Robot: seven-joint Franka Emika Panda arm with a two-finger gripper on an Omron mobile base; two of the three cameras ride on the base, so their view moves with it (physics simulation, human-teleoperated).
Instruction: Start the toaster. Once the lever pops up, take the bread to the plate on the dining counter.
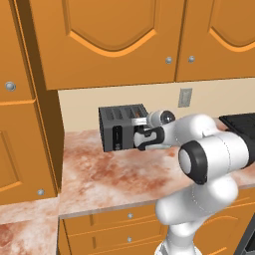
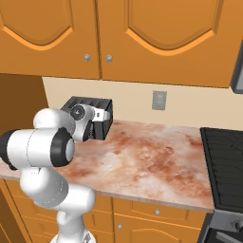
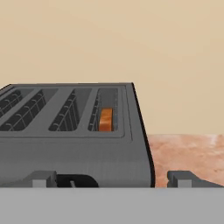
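Toaster (image 1: 119, 128) sits at the back of the marbled tabletop (image 1: 114, 174), against the wall, and you can see the bread (image 3: 105, 119) down in its rightmost slot. Your pincer (image 1: 141, 138) hovers at its front face, fingers (image 3: 42, 178) spread wide, gripping nothing.

Dark grey toaster (image 1: 121, 127) holds bread (image 3: 105, 120) in its rightmost slot.
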